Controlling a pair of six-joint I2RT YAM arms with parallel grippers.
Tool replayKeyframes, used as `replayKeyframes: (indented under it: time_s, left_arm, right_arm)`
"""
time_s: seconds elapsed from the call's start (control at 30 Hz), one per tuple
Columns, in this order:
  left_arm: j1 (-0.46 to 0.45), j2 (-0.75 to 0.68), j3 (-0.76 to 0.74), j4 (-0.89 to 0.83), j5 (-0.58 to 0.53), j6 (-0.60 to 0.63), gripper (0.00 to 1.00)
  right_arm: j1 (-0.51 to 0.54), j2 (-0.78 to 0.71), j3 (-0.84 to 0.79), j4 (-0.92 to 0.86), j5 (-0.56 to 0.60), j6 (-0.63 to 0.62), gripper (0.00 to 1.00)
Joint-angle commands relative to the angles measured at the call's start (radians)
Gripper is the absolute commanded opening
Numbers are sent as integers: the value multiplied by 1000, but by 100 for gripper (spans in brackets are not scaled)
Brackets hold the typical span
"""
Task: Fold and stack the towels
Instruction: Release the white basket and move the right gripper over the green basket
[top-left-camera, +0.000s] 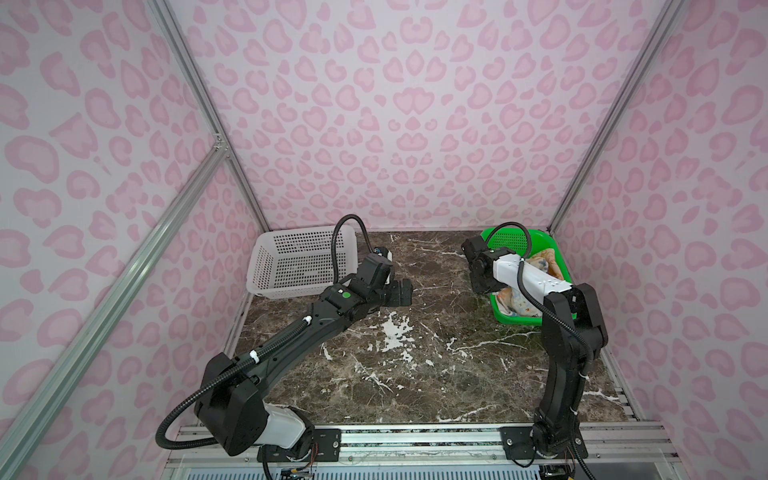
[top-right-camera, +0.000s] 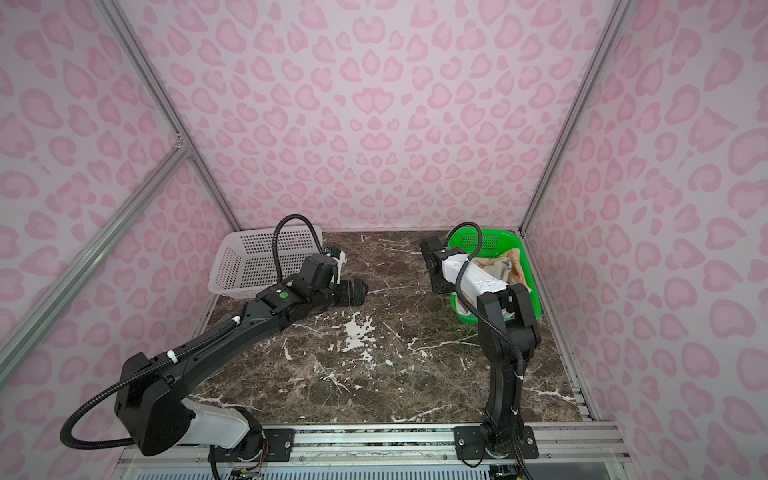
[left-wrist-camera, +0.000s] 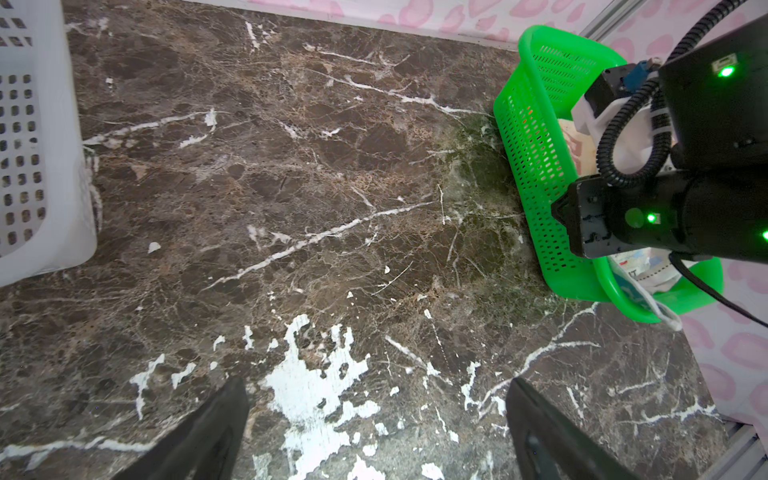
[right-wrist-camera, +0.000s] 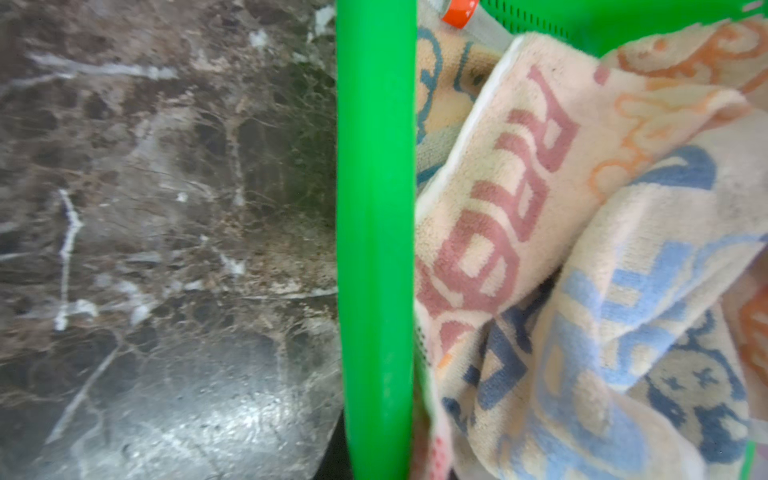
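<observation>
Several crumpled terry towels (top-left-camera: 513, 303) are heaped inside the green perforated plastic basket (top-left-camera: 515, 321), directly beneath the right gripper (top-left-camera: 487, 289), which is lowered over the basket wall facing the table's middle. Closest to that gripper, a cream terry towel with pink and blue "RABBIT" letters (right-wrist-camera: 519, 187) is bunched against the rim. Orange and dark-blue bunny prints are shown on folds beside it, and how many cloths are piled there cannot be told. The right gripper's fingers are hidden in every view, so whether they are apart, together or clamped on cloth cannot be told. The left gripper (left-wrist-camera: 376, 386) is held with its fingers (left-wrist-camera: 216, 424) wide apart, nothing between them, above the bare brown marble tabletop (top-left-camera: 395, 374). The white perforated plastic basket (top-left-camera: 266, 266) is set just beside it, and the towels are well apart from it, across the table.
</observation>
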Motion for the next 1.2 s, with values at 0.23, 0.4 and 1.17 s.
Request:
replayKeyframes:
  time_s: [0.23, 0.4, 1.17]
  left_arm:
    - [-30, 93, 98, 2, 15, 13, 98]
    - [-31, 128, 120, 7, 17, 13, 98]
    - [-108, 206, 272, 4, 46, 78, 98]
  right_arm:
    - [-94, 47, -25, 112, 110, -241, 0]
    - [-105, 79, 9, 105, 129, -263, 2]
    - [-428, -341, -193, 97, -408, 171, 94]
